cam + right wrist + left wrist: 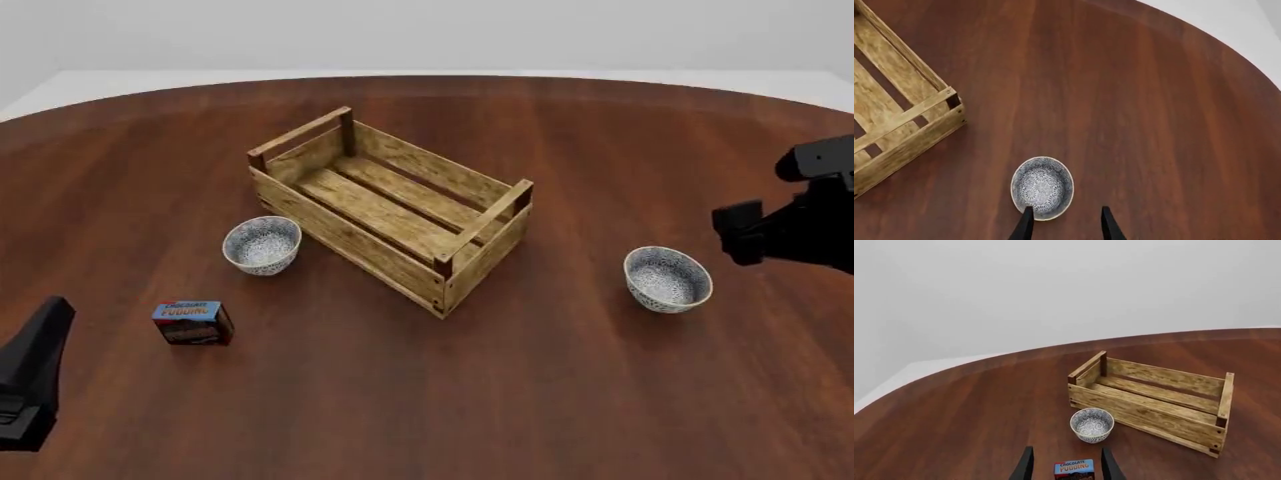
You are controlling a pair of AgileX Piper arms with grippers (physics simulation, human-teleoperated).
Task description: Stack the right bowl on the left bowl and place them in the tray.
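Black fingers of the right gripper [1064, 224] are spread apart with nothing between them. Just beside one finger sits the right bowl [1042, 188], white with blue-grey speckles, upright on the brown wood table [1134, 100]. In the front view this bowl [667, 279] stands alone to the right of the tray [387, 205], well apart from it.

The left gripper [1064, 467] is spread open too and holds nothing. A small blue pudding box [1074, 469] shows between its fingers, lying on the table farther off. Past the box sits the left bowl [1091, 424], just beside the tray's long side. The tray is a light wood crate with slats, and nothing lies in it.
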